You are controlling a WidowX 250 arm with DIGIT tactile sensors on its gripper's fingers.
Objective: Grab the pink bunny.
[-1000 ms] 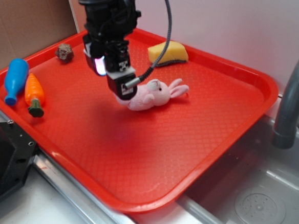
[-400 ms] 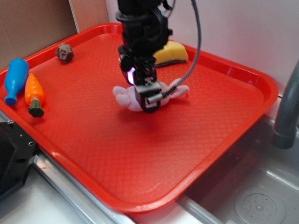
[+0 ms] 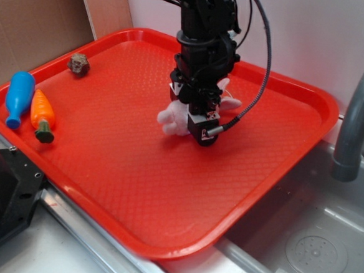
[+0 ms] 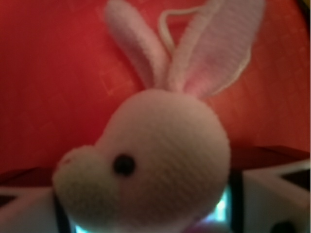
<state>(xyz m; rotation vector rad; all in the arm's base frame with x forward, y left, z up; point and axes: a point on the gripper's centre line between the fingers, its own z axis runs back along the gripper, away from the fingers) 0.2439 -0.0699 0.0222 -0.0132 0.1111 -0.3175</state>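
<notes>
You are at the grasp itself: the gripper (image 3: 195, 115) sits low over the pink bunny (image 3: 176, 118) lying mid-way across the red tray (image 3: 279, 174), fingers seemingly flanking its head though contact is unclear, so next squeeze firmly and lift straight up.

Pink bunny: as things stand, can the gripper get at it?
Probably yes. The gripper is right over the pink bunny, whose head fills the wrist view between the fingers; nothing lies between them.

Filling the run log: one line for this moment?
phase: grasp | gripper: down over pink bunny, closure unclear | bunny: on red tray
</notes>
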